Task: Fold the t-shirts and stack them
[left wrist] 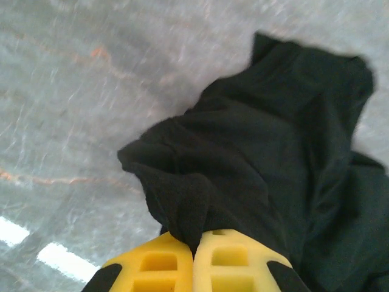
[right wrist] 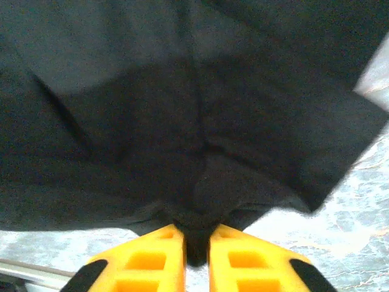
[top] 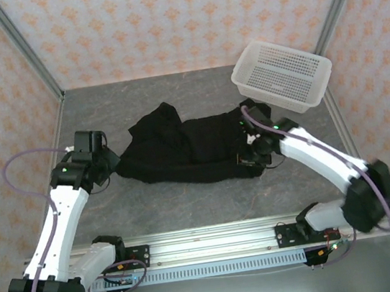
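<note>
Left gripper (left wrist: 194,246) pinching a fold, right gripper slightly open around a fold of the black t-shirt (top: 188,147), which lies crumpled just near-left of the white perforated basket (top: 283,75). Best drawn apart evenly, to spread the cloth flat.

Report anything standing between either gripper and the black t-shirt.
Nothing visible does. The left gripper pinches a fold of the t-shirt, and the right gripper is slightly open around another; the white basket stands at the far right.

Left hand (left wrist: 194,246) pinched shut, right hand (right wrist: 196,237) slightly open; arms angled inward.
</note>
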`<move>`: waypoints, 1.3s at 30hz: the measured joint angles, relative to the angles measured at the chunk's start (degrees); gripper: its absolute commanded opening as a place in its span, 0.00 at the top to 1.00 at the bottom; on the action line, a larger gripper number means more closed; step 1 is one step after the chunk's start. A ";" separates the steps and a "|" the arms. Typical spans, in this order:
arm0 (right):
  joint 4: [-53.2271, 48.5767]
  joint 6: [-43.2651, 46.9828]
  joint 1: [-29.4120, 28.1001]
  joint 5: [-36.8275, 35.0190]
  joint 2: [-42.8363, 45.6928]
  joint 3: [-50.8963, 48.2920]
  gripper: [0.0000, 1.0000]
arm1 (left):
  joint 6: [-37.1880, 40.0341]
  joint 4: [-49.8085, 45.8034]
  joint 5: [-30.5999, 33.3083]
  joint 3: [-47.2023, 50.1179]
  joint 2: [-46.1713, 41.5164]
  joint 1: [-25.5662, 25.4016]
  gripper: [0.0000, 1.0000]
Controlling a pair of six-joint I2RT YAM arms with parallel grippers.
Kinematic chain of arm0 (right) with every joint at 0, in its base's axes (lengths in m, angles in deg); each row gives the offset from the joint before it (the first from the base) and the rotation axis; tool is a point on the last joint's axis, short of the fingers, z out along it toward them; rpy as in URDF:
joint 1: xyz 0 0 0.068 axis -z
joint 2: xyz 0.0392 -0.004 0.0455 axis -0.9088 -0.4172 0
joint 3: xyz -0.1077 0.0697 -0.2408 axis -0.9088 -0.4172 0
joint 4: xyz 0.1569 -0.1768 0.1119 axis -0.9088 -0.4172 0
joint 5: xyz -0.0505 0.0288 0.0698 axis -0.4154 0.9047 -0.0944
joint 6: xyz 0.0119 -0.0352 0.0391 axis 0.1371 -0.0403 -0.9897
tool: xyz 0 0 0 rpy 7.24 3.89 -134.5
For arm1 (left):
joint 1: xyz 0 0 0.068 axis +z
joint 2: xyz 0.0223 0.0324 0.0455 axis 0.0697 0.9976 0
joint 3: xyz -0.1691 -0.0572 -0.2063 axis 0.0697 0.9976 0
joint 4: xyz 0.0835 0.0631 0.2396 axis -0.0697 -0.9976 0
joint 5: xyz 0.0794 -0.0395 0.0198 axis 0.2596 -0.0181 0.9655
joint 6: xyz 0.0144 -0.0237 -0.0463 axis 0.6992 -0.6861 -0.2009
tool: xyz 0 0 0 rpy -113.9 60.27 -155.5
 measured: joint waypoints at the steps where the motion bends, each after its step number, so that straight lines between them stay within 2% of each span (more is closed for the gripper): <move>1: -0.35 0.44 0.00 0.92 -2.91 0.61 0.52 | -0.04 -0.28 -0.26 0.61 0.09 0.00 1.00; 2: -0.46 0.57 -0.02 1.25 -4.68 0.85 0.45 | -0.04 -0.31 -0.46 0.83 0.15 0.00 1.00; 4: -1.44 0.35 0.24 0.63 -4.68 0.85 0.39 | -0.02 -0.15 -0.61 0.83 0.24 0.00 1.00; 7: -1.95 -0.90 2.40 -1.68 -0.68 0.02 0.39 | -0.02 -0.17 -0.61 0.85 0.24 0.00 1.00; 11: -1.38 -3.87 8.57 -4.11 5.92 -6.43 0.39 | -0.04 -0.04 -0.63 1.77 0.17 0.00 1.00; 18: 2.82 -7.82 9.60 -2.01 0.90 -12.68 0.39 | -0.02 -0.04 -0.90 2.58 0.22 0.00 1.00; 20: 5.14 -9.09 9.64 -0.96 -1.51 -12.68 0.44 | -0.02 -0.04 -1.07 2.58 0.22 0.00 1.00; 23: 8.20 -11.06 9.75 -0.02 -5.31 -12.68 0.57 | 0.00 -0.04 -1.27 2.58 0.22 0.00 1.00; 27: 8.52 -12.55 11.41 -0.20 -7.63 -12.52 0.90 | 0.02 -0.04 -1.31 2.58 0.22 0.00 1.00; 29: 9.75 -12.90 12.46 -0.15 -7.61 -12.44 1.00 | 0.15 -0.04 -1.36 2.58 0.22 0.00 1.00; 33: 9.49 -13.03 13.07 -3.04 -5.51 -12.17 1.00 | 0.22 -0.07 -1.68 2.58 0.22 0.00 1.00; 39: 2.93 -13.29 13.11 -7.32 5.01 -8.76 1.00 | 0.20 -0.04 -1.66 2.58 0.22 0.00 1.00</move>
